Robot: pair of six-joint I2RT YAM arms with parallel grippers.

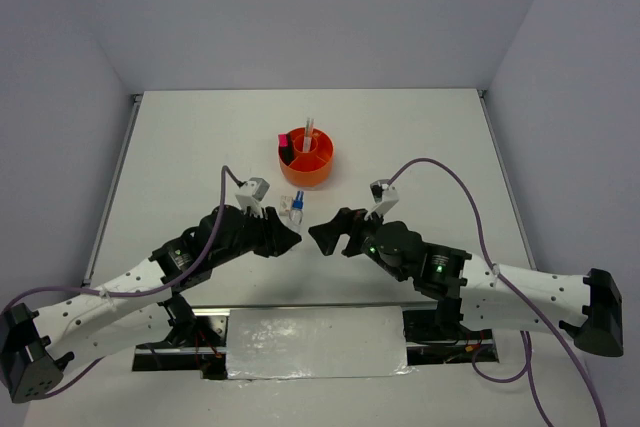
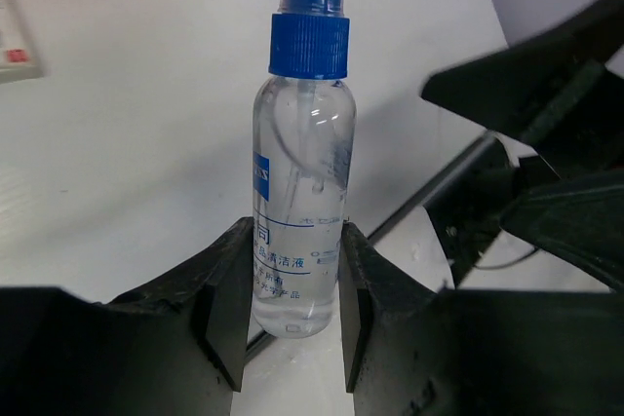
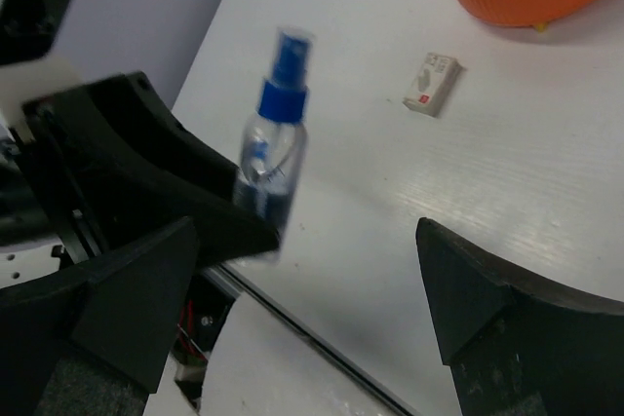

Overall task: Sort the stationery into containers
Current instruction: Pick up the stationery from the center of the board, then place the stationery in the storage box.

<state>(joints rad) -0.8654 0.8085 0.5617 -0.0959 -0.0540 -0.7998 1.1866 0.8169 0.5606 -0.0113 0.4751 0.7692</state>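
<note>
Left gripper [image 2: 292, 311]: clenched on the lower body of a small clear spray bottle [image 2: 302, 192] with a blue cap. The fingers [image 2: 226, 314] press on both sides of its label, and the bottle stands upright between them. Its base is clear of the desk [image 1: 420, 137].

Right gripper [image 3: 307, 250]: released, jaws spread wide, nothing between them. It faces the left gripper from close by, near the middle of the desk's front, with the bottle at the left one's fingertips in the top view.

Organiser [image 1: 318, 175]: orange, round, standing on the desk beyond both grippers, well apart from the bottle. A white pen [image 1: 309, 130] stands upright in its central tube. A pink piece [image 1: 300, 141] and a dark item sit in its ring compartments on the left side.

White block [image 3: 432, 83]: small, with a red mark, lying flat on the desk between the bottle and the organiser, touching neither.
</note>
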